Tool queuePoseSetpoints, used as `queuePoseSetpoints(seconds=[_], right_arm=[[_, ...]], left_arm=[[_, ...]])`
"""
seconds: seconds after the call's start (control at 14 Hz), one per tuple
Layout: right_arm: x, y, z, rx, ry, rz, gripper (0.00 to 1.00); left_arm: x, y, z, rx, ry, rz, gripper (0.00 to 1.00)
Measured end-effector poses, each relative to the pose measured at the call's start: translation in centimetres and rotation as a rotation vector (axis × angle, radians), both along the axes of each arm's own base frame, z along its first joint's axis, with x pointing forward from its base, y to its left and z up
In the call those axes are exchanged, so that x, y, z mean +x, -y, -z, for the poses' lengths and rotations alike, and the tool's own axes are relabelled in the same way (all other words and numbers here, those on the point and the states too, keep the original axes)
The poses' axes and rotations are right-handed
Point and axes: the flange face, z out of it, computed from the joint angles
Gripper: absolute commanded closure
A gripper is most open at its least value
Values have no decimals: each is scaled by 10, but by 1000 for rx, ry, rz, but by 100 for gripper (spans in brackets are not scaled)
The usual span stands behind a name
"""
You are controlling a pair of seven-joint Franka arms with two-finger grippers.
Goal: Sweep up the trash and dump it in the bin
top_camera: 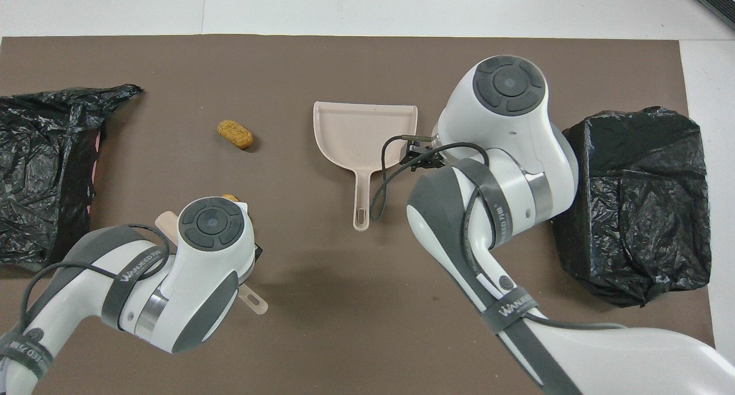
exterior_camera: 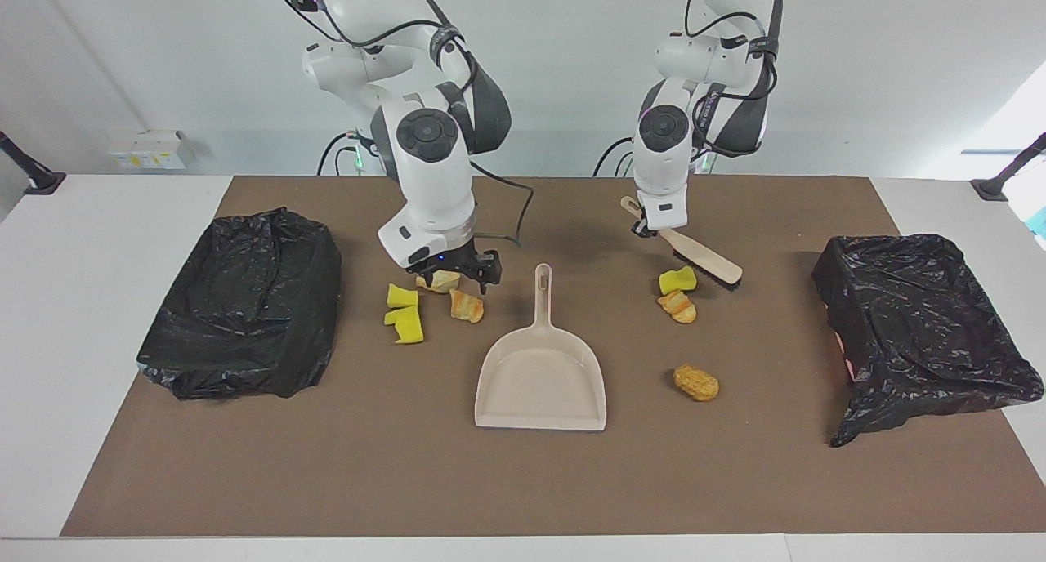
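The beige brush [exterior_camera: 695, 256] hangs slantwise in my left gripper [exterior_camera: 646, 229], which is shut on its handle. Its dark bristles [exterior_camera: 709, 275] sit low beside a yellow sponge chunk [exterior_camera: 677, 280] and an orange bread lump [exterior_camera: 679, 306]. A brown lump [exterior_camera: 696, 382] [top_camera: 235, 134] lies alone, farther from the robots. My right gripper [exterior_camera: 458, 279] is open high above a tan lump [exterior_camera: 442, 282], beside the dustpan's handle [exterior_camera: 543, 288]. Two yellow chunks [exterior_camera: 404, 310] and an orange lump [exterior_camera: 467, 306] lie there too. The beige dustpan [exterior_camera: 541, 378] [top_camera: 364, 132] rests mid-mat. From overhead, the arms hide most of the trash.
Two bins lined with black bags [top_camera: 631, 194] stand on the brown mat, one at the right arm's end [exterior_camera: 245, 301] and one at the left arm's end [exterior_camera: 923, 325] [top_camera: 46, 171]. White tabletop [exterior_camera: 98, 317] borders the mat.
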Motion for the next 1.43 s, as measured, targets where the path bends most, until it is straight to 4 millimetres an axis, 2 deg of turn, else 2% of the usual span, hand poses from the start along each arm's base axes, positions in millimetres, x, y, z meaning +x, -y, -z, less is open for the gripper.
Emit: queuePoseSetpoints(seconds=[0.21,0.43,0.64,0.93,1.0,1.07,1.22,1.29,1.43], right_arm=[[-10,-43,17,12,13,-3,0],[-21,-81,32,30,40,-29,0],[-26,-95,48,30,37,-46,0],[-36,-107,77,29,25,-109,0],[-37,-107,79,32,23,-120,6],[-38,-108,80,36,22,-132,25],[-41,-110,83,38,14,-161,82],[-42,-110,84,37,12,-173,100],[-42,-110,85,37,10,-176,100]], left_arm=[[-18,-6,18,-56,6,111,100],[-12,-10,17,-144,41,243,100],[-4,-21,16,-195,20,426,100],[-7,-15,16,-240,-31,681,100],[-10,-9,16,-246,-37,715,100],[-15,0,16,-254,-41,738,100],[-24,16,14,-262,-43,772,100],[-24,19,13,-264,-41,779,100],[-17,15,8,-277,-39,827,100]])
